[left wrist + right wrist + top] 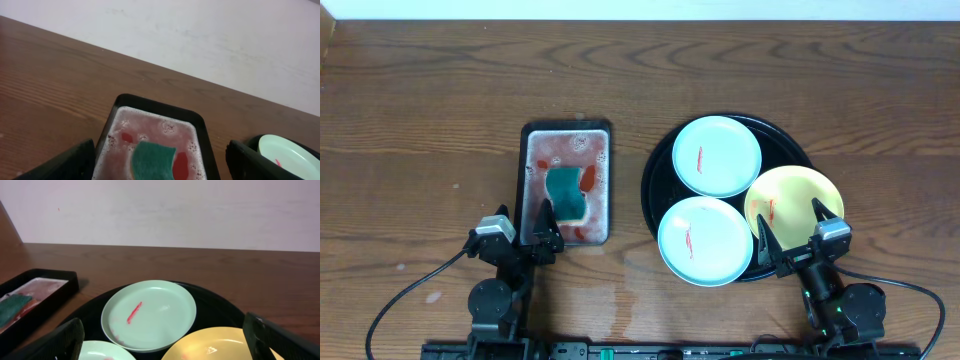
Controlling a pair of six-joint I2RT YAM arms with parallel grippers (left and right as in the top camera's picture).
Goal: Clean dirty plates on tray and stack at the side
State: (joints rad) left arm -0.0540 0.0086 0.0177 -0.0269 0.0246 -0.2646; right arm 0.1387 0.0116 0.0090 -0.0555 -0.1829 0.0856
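Overhead: nearest us, the left gripper (pixel 524 225) and right gripper (pixel 792 232), both with fingers spread and empty. Three small round sauce-streaked plates (pixel 718 155) sit on the large glossy black round tray (pixel 655 190), right. None are stacked, so cleaning looks unstarted.

Left wrist: the teal sponge (pixel 152 160) lies in the foamy rectangular black tray (pixel 160 104), likely the next grab.

Right wrist: the far plate's streak shows close up; the near plates are cut off.

We see 3 plates on the tray (pixel 656 170), a glossy black round one. All lie flat, face up, unstacked. The far plate (pixel 717 156), pale blue-white, sits at the tray's far side with 1 red streak. The near plate (pixel 705 240), same colour and also streaked, sits at the tray's near-left rim. The yellow plate (pixel 795 195) overhangs the tray's right rim and has a small red mark.
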